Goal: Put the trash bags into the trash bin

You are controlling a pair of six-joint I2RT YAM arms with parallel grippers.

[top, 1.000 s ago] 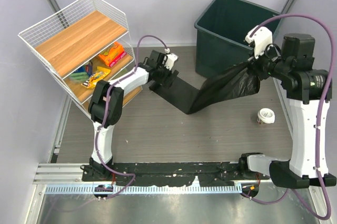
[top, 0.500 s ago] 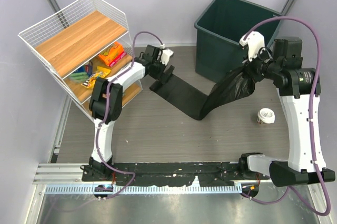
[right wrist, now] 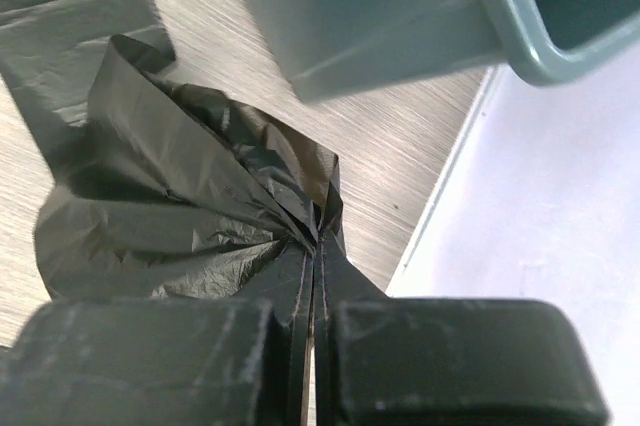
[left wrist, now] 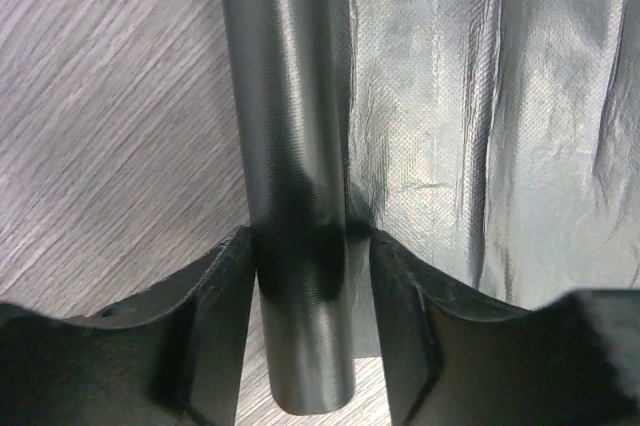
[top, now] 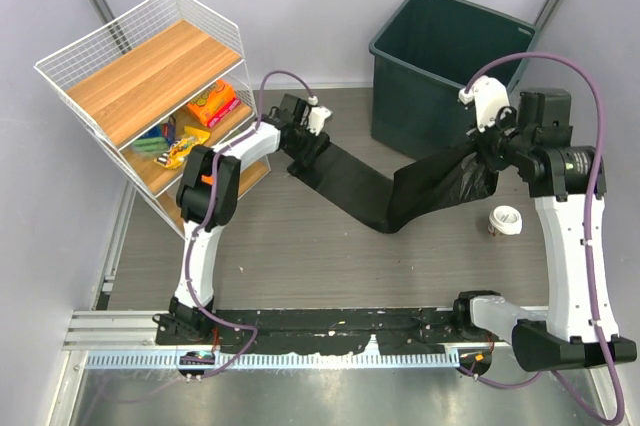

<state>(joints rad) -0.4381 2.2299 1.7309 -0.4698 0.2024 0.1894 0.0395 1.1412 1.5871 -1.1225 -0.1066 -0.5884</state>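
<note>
A strip of black trash bags (top: 352, 184) runs across the floor from a tight roll (left wrist: 290, 196) on the left to a crinkled bunch (top: 445, 174) on the right. My left gripper (top: 305, 141) is closing on the roll, which stands between its jaws in the left wrist view, with flat sheet (left wrist: 480, 136) unrolled beside it. My right gripper (top: 487, 151) is shut on the gathered end of the bag (right wrist: 190, 206), held above the floor in front of the dark green trash bin (top: 450, 61). The bin's wall and rim (right wrist: 520, 36) show in the right wrist view.
A white wire shelf rack (top: 150, 86) with wooden shelves and colourful snack packets (top: 210, 101) stands at the back left. A small white round object (top: 505, 220) lies on the floor near my right arm. Grey walls close the space at the left, back and right.
My right gripper has moved down and toward the near side with the bag's bunched end, so the strip sags more. My left gripper shifted slightly at the roll.
</note>
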